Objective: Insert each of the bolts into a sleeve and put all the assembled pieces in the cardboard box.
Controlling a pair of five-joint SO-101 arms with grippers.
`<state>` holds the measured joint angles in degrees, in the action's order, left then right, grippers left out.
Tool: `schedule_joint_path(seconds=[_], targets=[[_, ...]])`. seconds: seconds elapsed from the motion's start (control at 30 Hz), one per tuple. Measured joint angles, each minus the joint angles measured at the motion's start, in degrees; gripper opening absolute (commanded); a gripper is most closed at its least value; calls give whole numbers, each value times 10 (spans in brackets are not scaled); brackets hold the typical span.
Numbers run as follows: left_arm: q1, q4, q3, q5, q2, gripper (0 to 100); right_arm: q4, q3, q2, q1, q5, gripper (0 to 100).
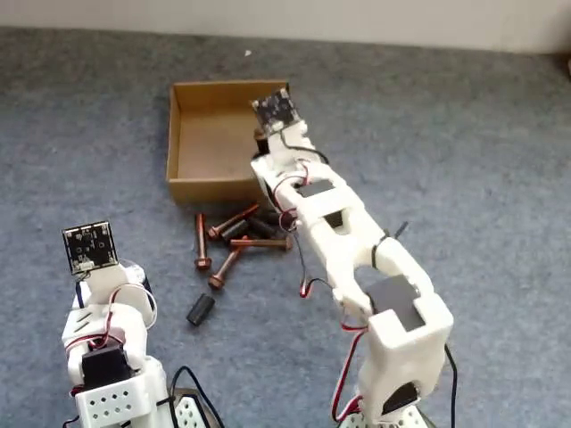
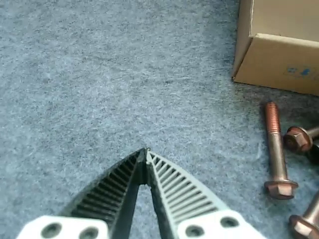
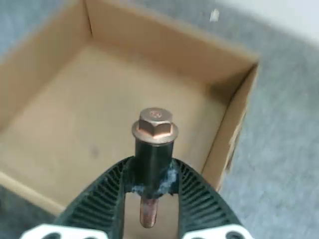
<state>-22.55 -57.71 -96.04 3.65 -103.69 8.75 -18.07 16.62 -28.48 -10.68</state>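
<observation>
The right gripper [image 3: 152, 172] jaws clamp a black sleeve [image 3: 153, 157] carrying a copper bolt [image 3: 155, 124], above the cardboard box [image 3: 164, 45] floor. The left gripper [image 2: 146, 155] jaws are together over grey carpet [image 2: 99, 74]; loose bolts [image 2: 273, 149] lie beside them. A pale wall [image 1: 357, 18] borders the carpet.

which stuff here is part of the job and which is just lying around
Job: cardboard box; loose bolts; loose black sleeve; bolt in a sleeve, held by the right gripper.
Lying about: small white scrap on the grey carpet.
</observation>
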Motion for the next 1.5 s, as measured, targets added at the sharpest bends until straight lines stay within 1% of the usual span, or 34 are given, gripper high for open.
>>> schedule_joint_path(seconds=[0.1, 0.23, 0.37, 0.57, 0.73, 0.9, 1.03, 1.2, 1.27, 1.33, 1.43, 1.5], targets=[[0, 0, 0, 0, 0, 7, 0, 6, 12, 3, 2, 17], [0, 0, 0, 0, 0, 7, 5, 9, 16, 3, 2, 122], [0, 0, 0, 0, 0, 7, 60, 37, 16, 3, 2, 134], [0, 0, 0, 0, 0, 7, 190, 123, 16, 4, 2, 134], [0, 0, 0, 0, 0, 7, 353, 215, 14, 4, 2, 134], [0, 0, 0, 0, 0, 7, 502, 261, -31, 4, 2, 134], [0, 0, 0, 0, 0, 7, 577, 264, -73, 4, 2, 134], [0, 0, 0, 0, 0, 7, 651, 264, -86, -5, 2, 134], [0, 0, 0, 0, 0, 7, 673, 264, -86, -17, -12, 134], [0, 0, 0, 0, 0, 7, 688, 262, -86, -30, -50, 134], [0, 0, 0, 0, 0, 7, 694, 236, -87, -49, -102, 134], [0, 0, 0, 0, 0, 7, 693, 216, -87, -59, -122, 134]])
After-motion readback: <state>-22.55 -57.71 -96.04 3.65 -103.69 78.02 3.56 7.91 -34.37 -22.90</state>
